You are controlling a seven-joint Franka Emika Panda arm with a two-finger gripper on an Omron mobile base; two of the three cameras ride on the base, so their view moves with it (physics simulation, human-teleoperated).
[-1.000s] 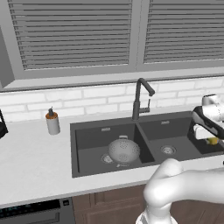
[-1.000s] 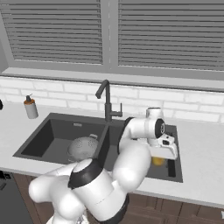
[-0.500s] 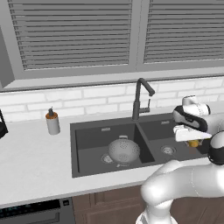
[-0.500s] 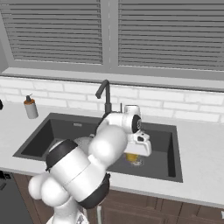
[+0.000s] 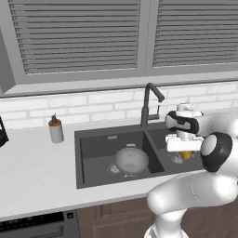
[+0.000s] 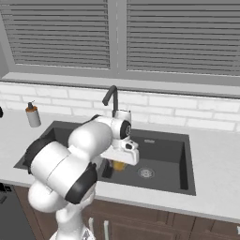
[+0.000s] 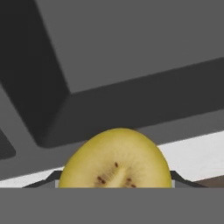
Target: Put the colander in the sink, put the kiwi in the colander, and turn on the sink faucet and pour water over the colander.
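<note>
Colander (image 5: 131, 159) sits in left basin of sink (image 5: 93, 139), centre frame, nothing visible inside it. Gripper (image 5: 186, 153) clamps kiwi (image 5: 186, 155) over right basin, right of frame, beside faucet (image 5: 149, 103).

Grey slatted blinds (image 5: 79, 39) above white brick backsplash (image 6: 187, 108) and pale counter (image 5: 37, 172)

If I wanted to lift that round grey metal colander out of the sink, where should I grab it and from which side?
Take the round grey metal colander by its rim, coming straight down from above. It sits upright in the left basin of the dark grey sink, whose walls block a sideways approach, and the bowl looks too wide to span.
</note>
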